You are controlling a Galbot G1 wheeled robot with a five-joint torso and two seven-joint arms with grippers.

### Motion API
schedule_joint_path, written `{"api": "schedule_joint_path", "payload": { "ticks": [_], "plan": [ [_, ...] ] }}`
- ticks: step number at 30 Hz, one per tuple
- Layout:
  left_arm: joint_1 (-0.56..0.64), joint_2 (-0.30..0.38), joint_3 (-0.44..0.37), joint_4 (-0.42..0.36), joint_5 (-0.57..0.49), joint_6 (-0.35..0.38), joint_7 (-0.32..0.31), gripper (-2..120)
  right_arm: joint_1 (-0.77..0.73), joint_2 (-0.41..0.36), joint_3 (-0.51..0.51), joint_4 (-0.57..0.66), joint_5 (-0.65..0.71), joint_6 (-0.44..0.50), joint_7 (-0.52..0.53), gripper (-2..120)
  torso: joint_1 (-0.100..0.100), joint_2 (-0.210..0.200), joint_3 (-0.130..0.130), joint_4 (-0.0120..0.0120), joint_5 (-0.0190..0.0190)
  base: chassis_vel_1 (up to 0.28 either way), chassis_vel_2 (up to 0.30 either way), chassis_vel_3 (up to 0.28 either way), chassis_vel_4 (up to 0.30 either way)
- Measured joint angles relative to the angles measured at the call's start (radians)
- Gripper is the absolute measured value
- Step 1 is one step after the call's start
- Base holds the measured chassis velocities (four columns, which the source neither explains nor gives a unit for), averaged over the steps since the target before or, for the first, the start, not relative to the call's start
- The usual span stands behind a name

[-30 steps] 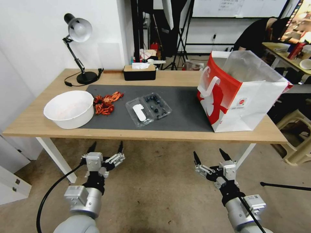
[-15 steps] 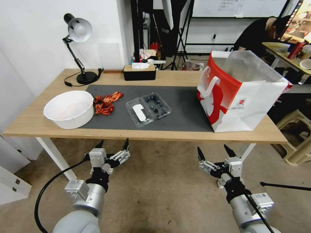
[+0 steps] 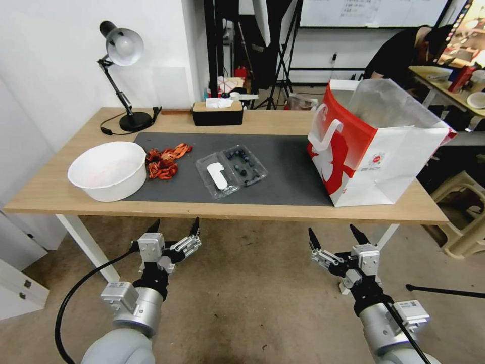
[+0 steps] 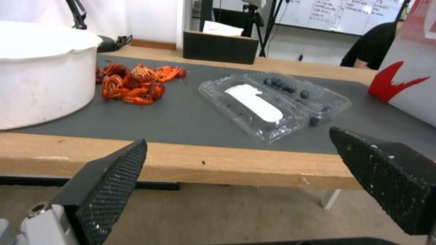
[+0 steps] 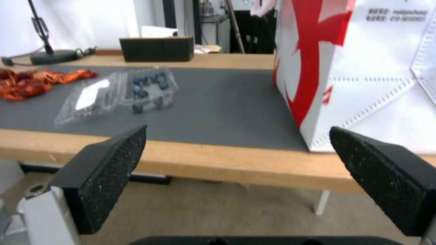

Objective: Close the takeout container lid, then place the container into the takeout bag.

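A small clear plastic hinged takeout container (image 3: 231, 171) holding dark blueberries is lying wide open on the dark grey mat (image 3: 283, 174) that is covering the middle of the long wooden table (image 3: 45, 189). Its clear lid (image 3: 217, 175), bearing an oblong white label, is lying flat beside the berry half, on the side nearer the big round white bowl (image 3: 107, 170). A heap of red crayfish (image 3: 164, 161) is sitting on the mat between the bowl and the container. The large red-and-white paper takeout bag (image 3: 374, 151) with white handles is standing upright at the table's right end, well apart from the container, its clear liner sticking up out of the mouth. A black tissue box (image 3: 217, 113) and a black desk lamp (image 3: 124, 76) are standing along the far edge.

Both arms are hanging below the near edge of the table, over the floor. The left gripper (image 3: 172, 228) is pointing up toward the table with its fingers spread apart and nothing between them. The right gripper (image 3: 336, 236) is doing the same in front of the bag, its fingers also apart and empty.
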Motion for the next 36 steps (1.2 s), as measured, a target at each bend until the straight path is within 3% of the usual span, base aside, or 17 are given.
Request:
{"api": "schedule_joint_path", "payload": {
  "ticks": [8,12,21,24,32,34,36],
  "plan": [
    [0.001,-0.003,-0.010,0.013,0.002,-0.003,0.002,100,0.167,-0.121,-0.006,-0.084,0.148,-0.010,-0.027,100,0.000,0.000,0.000,0.0002,0.0002,0.000,0.000,0.000,0.000],
    [0.012,-0.016,-0.017,0.015,0.017,-0.011,0.003,100,0.373,-0.278,-0.063,-0.232,0.293,-0.015,-0.021,100,0.000,0.000,0.000,0.0002,0.0004,0.000,0.000,0.000,0.000],
    [0.019,-0.028,-0.036,0.026,0.024,-0.036,0.015,100,0.669,-0.394,-0.226,-0.430,0.446,-0.008,0.024,100,0.000,0.000,0.000,0.0004,-0.0002,0.000,0.000,0.000,0.000],
    [0.024,-0.040,-0.042,0.034,0.036,-0.038,0.017,100,0.842,-0.416,-0.368,-0.561,0.475,-0.063,0.088,100,0.000,0.000,0.000,0.0001,0.0001,0.000,0.000,0.000,0.000],
    [0.024,-0.051,-0.047,0.048,0.047,-0.042,0.013,100,1.052,-0.408,-0.509,-0.661,0.494,-0.260,0.198,100,0.000,0.000,0.000,0.0001,0.0000,0.000,0.000,0.000,0.000],
    [0.027,-0.054,-0.049,0.061,0.047,-0.048,0.010,100,1.143,-0.395,-0.565,-0.704,0.510,-0.371,0.229,100,0.000,0.000,0.000,0.0003,0.0000,0.000,0.000,0.000,0.000],
    [0.027,-0.055,-0.049,0.066,0.047,-0.050,0.009,100,1.171,-0.390,-0.581,-0.719,0.515,-0.416,0.235,100,0.000,0.000,0.000,0.0003,0.0000,0.000,0.000,0.000,0.000]
  ]
}}
